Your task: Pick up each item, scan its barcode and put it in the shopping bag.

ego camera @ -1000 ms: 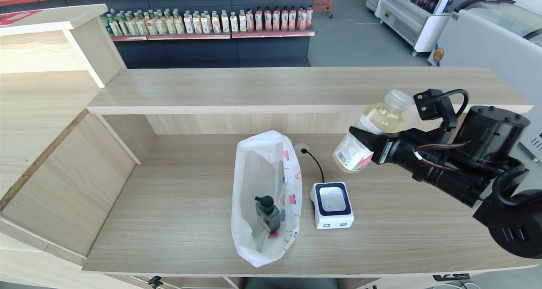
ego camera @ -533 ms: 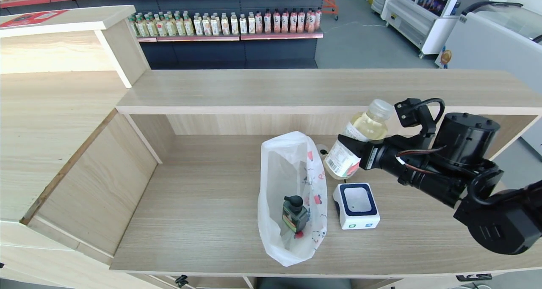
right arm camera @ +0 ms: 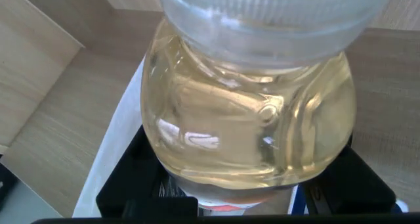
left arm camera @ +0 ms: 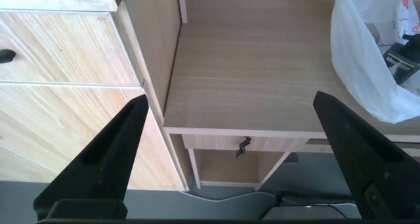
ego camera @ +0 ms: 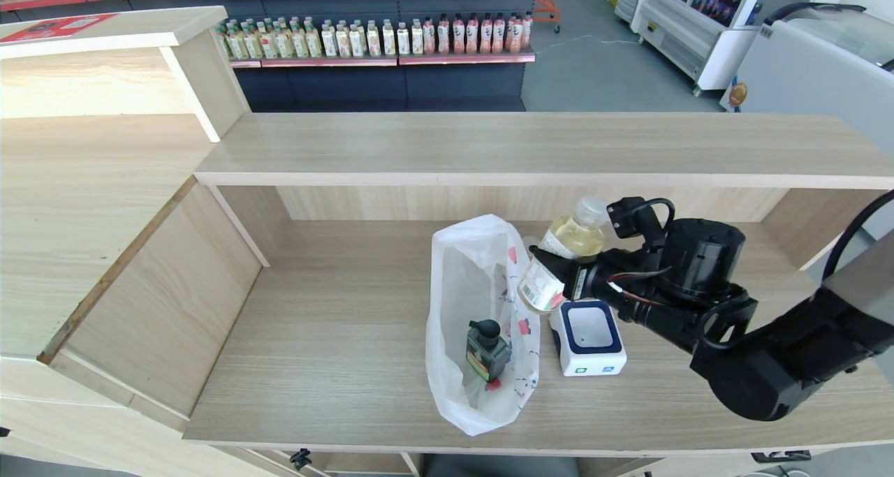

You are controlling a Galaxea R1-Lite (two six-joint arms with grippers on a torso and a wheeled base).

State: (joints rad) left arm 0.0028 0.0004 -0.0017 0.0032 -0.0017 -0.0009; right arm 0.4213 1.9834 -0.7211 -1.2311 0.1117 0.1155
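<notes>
Bottle of clear plastic, filled with pale yellow liquid (ego camera: pixel 567 248), is the item in hand: it hangs tilted above the counter, cap toward the back wall and its white-labelled base angled down. The black right gripper (ego camera: pixel 555 271) pinches it around the labelled lower body; the right wrist view shows the bottle (right arm camera: pixel 249 132) seated between the jaws. Its base sits just over the far corner of the white box scanner with the dark-framed window (ego camera: pixel 588 329), on the side nearest the translucent white shopping bag with red prints (ego camera: pixel 454 274). By that placement, this looks like the scanning step, or the passage from scanner to bag; whether the barcode has registered cannot be told. One item, a dark pump-top bottle (ego camera: pixel 487 351), already stands inside the bag, so roughly one is done and this one remains to be dropped in. The left gripper (left arm camera: pixel 230 102) hangs with fingers spread wide off the front edge of the light wooden counter (ego camera: pixel 335 337), holding nothing.
</notes>
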